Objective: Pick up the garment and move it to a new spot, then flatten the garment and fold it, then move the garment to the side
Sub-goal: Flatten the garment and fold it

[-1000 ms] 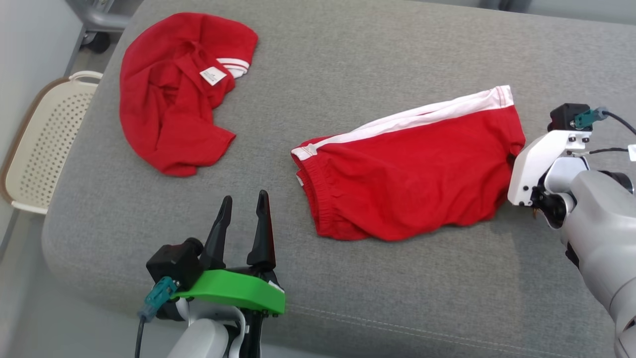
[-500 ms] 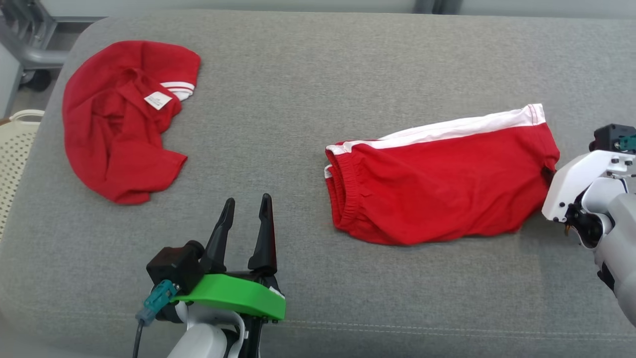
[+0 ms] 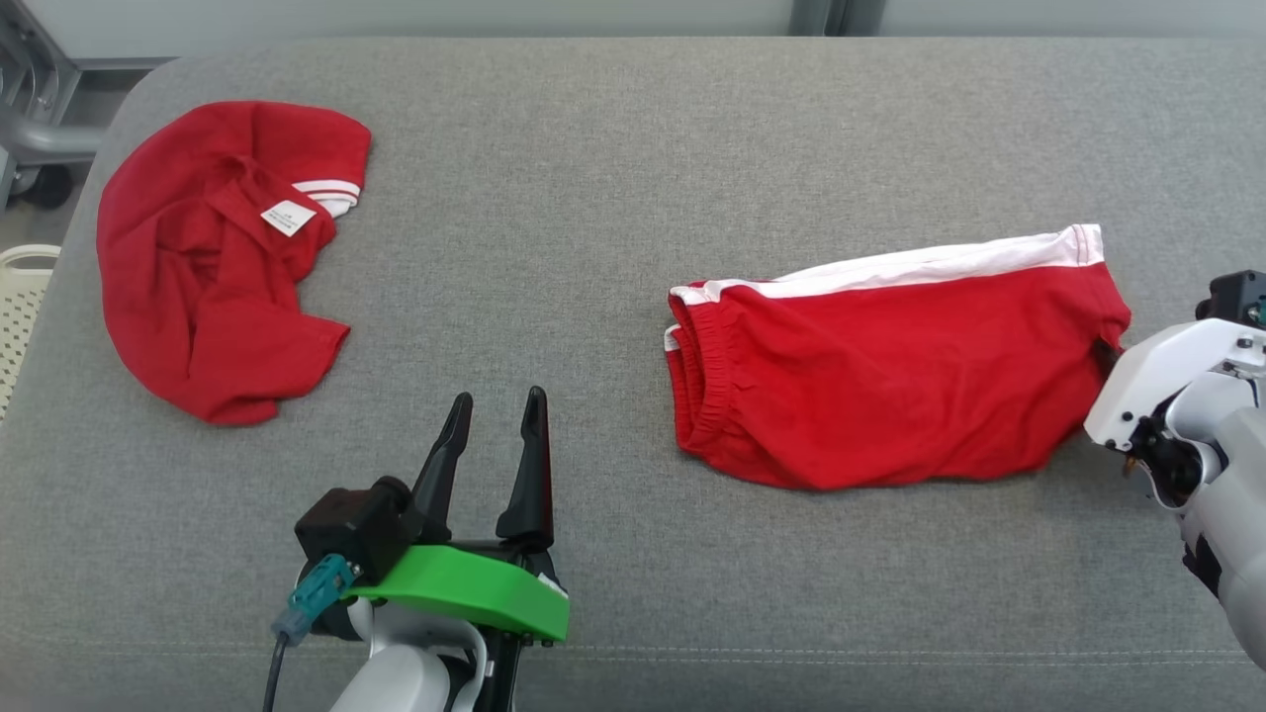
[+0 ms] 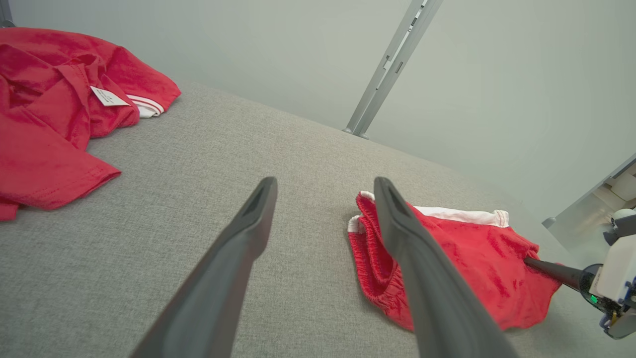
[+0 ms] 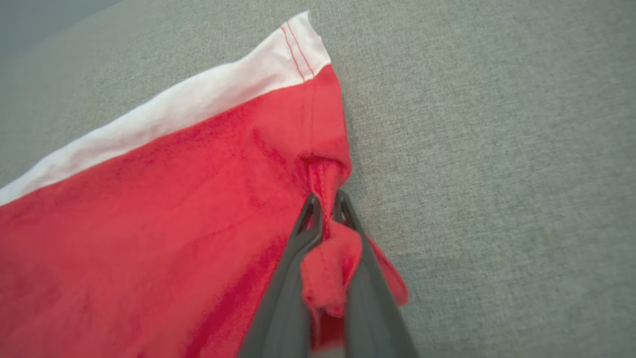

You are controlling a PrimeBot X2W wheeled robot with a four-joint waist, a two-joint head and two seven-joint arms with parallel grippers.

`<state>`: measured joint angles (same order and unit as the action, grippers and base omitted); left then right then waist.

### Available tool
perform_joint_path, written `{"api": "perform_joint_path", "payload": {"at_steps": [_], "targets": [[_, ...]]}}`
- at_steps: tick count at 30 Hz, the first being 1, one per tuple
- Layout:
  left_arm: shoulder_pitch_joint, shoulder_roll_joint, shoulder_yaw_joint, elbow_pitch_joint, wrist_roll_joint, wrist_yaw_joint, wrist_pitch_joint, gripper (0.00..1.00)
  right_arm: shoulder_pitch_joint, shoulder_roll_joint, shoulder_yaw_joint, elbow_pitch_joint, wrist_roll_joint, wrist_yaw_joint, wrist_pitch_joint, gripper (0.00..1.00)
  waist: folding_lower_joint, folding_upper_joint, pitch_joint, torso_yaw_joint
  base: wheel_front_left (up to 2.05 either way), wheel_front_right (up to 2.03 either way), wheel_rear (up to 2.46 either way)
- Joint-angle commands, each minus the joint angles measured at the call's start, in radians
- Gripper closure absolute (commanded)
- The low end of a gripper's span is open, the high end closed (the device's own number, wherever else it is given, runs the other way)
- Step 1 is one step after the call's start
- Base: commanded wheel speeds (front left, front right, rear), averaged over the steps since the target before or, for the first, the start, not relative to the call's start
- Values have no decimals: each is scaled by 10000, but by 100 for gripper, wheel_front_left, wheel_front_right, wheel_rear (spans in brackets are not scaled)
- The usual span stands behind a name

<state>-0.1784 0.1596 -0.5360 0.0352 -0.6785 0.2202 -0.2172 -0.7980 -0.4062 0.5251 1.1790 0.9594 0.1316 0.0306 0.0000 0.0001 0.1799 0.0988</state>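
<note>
Red shorts [image 3: 890,376] with a white side stripe lie mostly flat on the right half of the grey upholstered cushion [image 3: 613,198]. Their elastic waistband points toward the middle and the stripe runs along the far edge. At the shorts' right end, the right pincer [image 5: 325,199] is clamped on a small bunch of red fabric near the leg hem, its fingers pressed together around the fold. The left pincer [image 3: 498,398] hovers over the cushion's near edge, fingers spread apart and holding nothing, well left of the waistband. A crumpled red shirt [image 3: 213,267] with a white label lies at the far left corner. A cream perforated basket [image 3: 20,297] sits beyond the cushion's left side.
</note>
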Motion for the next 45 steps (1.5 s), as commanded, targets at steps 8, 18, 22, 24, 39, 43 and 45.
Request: {"api": "perform_joint_path", "payload": {"at_steps": [8,18,22,24,39,43,45], "targets": [[268,54,57,-55,-146,90,-31,0,-353,206,506,-1195,-356,-14,-134,100,0,-1,-496,-159,0,0,0],[429,-2,21,-128,-249,108,-65,0,-601,953,1214,-2526,-1339,-14,9,100,0,-1,-893,-77,0,0,0],[453,11,20,-204,-261,145,-84,0,-262,1419,1464,-3150,-1760,-14,185,100,0,-1,-951,72,0,0,0],[461,28,38,-236,-257,145,-99,0,-64,1576,1604,-3436,-2037,-14,293,100,0,-1,-951,154,0,0,0],[446,76,38,-279,-310,150,-128,0,1446,2565,1807,-4192,-3867,-13,1011,100,0,-1,-776,586,0,0,0],[441,84,31,-231,-330,159,-132,0,1535,2751,1716,-4130,-4265,-13,1050,100,0,-1,-801,581,0,0,0],[444,92,22,-219,-339,162,-127,0,1627,2812,1663,-4117,-4418,-13,1044,76,0,-1,-826,567,0,0,0]]}}
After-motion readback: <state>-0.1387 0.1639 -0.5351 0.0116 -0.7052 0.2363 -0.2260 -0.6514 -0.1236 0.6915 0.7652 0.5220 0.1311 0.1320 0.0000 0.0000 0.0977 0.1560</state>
